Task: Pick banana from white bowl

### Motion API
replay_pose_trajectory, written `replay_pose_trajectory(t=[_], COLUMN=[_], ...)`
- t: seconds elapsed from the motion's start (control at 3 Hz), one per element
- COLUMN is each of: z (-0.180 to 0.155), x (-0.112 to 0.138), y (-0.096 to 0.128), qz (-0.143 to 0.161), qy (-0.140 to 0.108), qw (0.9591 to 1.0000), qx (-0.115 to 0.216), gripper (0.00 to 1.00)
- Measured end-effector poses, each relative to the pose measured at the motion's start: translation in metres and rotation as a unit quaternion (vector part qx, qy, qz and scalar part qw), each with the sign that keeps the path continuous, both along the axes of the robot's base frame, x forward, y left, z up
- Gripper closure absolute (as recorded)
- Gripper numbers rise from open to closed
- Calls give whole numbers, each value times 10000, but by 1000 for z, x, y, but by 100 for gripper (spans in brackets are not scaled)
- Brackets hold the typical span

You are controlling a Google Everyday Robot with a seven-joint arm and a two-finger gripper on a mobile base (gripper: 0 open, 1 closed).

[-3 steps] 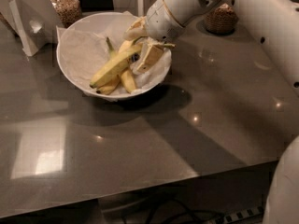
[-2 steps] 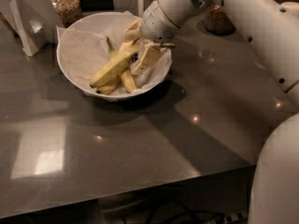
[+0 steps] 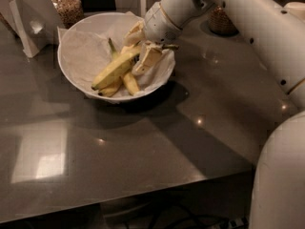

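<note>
Far left on the grey table (image 3: pixel 143 175): a white folded card (image 3: pixel 26 25), upright. Just behind and to the right of it, a glass jar (image 3: pixel 69 7) of brown filling. Next, the white bowl (image 3: pixel 71 66), wide, lined with crinkled paper, holding what looks like 3 bananas. Longest among them, the banana (image 3: pixel 114 69): greenish-yellow, slanting from low left up to the right, resting on 2 shorter bananas (image 3: pixel 129 83) beneath. Upper right end of it tucked into the gripper (image 3: pixel 142 47), reaching down into the bowl's right half from the white arm (image 3: pixel 248 18). Cannot tell whether clamped on the fruit or loose around it. Farther right, behind the arm, a 2nd jar (image 3: pixel 221 20). At the lower right edge, the robot's white body (image 3: pixel 281 175).

Judged from this: approach done, gripper placed at the banana's end. Grasp unconfirmed. Lift not yet done, with the fruit lying on the others inside the rim. Left to do: secure the hold, then raise it clear of paper and rim without dragging the 2 shorter ones along.
</note>
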State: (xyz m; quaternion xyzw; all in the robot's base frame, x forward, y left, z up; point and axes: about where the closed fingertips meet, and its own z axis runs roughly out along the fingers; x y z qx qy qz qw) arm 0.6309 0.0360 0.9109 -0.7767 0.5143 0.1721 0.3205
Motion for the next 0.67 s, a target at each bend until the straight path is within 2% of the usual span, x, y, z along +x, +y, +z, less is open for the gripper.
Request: replay_pose_trajectory(t=[0.33, 0.67], z=[-1, -3], x=[0, 1], y=[1, 1], qz=[5, 14], qy=[3, 6], qw=[10000, 10000], qx=[-7, -15], gripper=[41, 58])
